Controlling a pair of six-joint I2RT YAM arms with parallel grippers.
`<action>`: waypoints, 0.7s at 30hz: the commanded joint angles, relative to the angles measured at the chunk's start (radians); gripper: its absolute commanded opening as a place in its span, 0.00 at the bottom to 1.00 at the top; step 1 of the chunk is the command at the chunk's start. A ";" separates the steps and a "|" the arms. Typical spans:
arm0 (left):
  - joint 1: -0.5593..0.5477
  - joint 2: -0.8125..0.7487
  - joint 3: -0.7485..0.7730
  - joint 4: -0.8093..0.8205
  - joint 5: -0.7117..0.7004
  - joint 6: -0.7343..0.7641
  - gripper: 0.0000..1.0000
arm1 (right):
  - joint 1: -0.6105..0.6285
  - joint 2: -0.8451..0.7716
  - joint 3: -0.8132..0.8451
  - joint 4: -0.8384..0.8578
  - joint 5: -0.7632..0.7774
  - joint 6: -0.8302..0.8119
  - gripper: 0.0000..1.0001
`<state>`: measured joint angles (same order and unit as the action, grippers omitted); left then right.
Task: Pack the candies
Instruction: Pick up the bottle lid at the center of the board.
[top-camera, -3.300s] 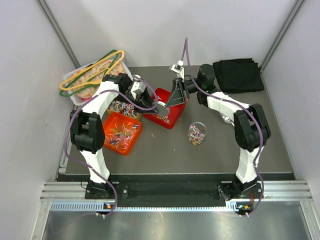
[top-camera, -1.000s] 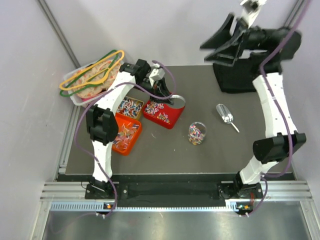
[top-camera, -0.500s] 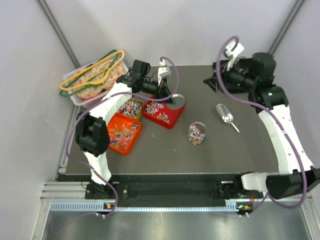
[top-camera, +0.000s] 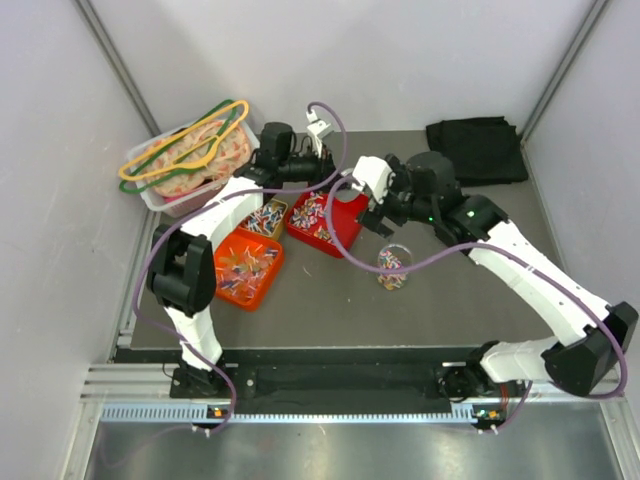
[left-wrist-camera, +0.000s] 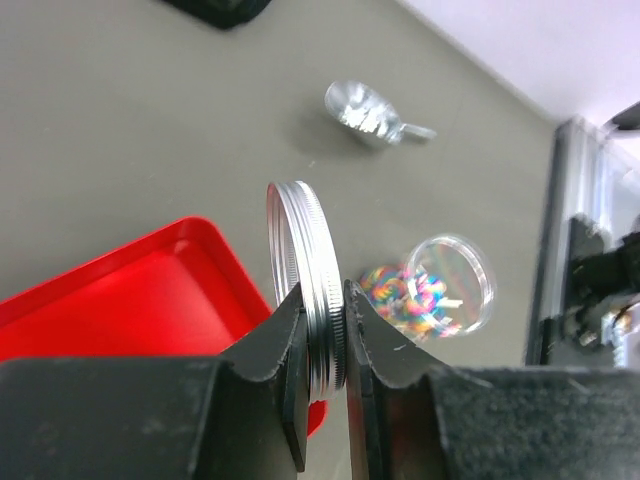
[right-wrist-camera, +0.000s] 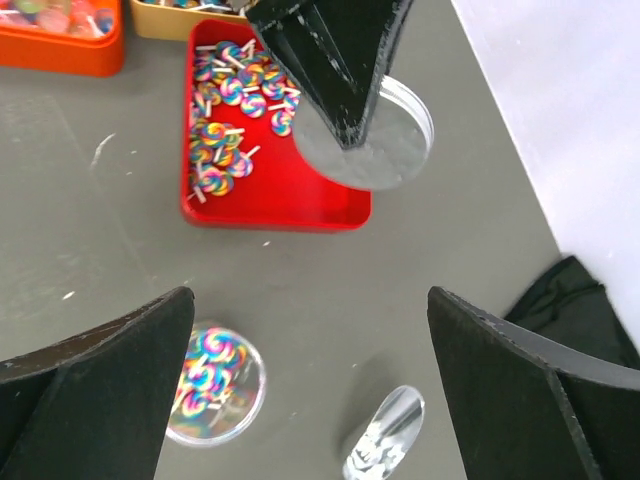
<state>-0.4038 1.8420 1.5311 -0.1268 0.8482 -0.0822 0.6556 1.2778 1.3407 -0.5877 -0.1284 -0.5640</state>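
One clear jar (top-camera: 392, 266) stood open at the near middle of the table (top-camera: 330, 300), with swirly candies (right-wrist-camera: 212, 368) in its bottom. The right gripper (right-wrist-camera: 310, 295) hung above the table close by it, fingers spread wide and holding nothing. A metal scoop (left-wrist-camera: 365, 105) lay near the jar, on the side toward the far right. Left of the jar lay an orange tray (right-wrist-camera: 60, 58) of candies, and just beyond it a small yellow tray (right-wrist-camera: 185, 20), also filled. A red tray (right-wrist-camera: 300, 195) beside those held candies along one side, the rest bare. Over its right end the left gripper (left-wrist-camera: 322, 300) pinched a round metal lid (right-wrist-camera: 385, 150) by the rim. At the far left sat a clear bin (top-camera: 158, 198) with hangers (top-camera: 185, 150) on top; at the far right, a black cloth (top-camera: 477, 150).
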 joint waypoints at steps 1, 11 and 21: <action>0.022 -0.030 -0.045 0.258 0.089 -0.233 0.00 | 0.045 0.037 -0.014 0.117 0.092 -0.034 0.99; 0.086 -0.009 -0.131 0.726 0.321 -0.668 0.00 | 0.044 0.080 -0.008 0.166 0.084 -0.027 0.99; 0.085 0.000 -0.161 0.780 0.367 -0.732 0.00 | 0.044 0.141 0.101 0.166 0.107 -0.007 0.99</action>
<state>-0.3153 1.8420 1.3846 0.5648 1.1751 -0.7662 0.6872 1.4120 1.3575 -0.4793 -0.0345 -0.5827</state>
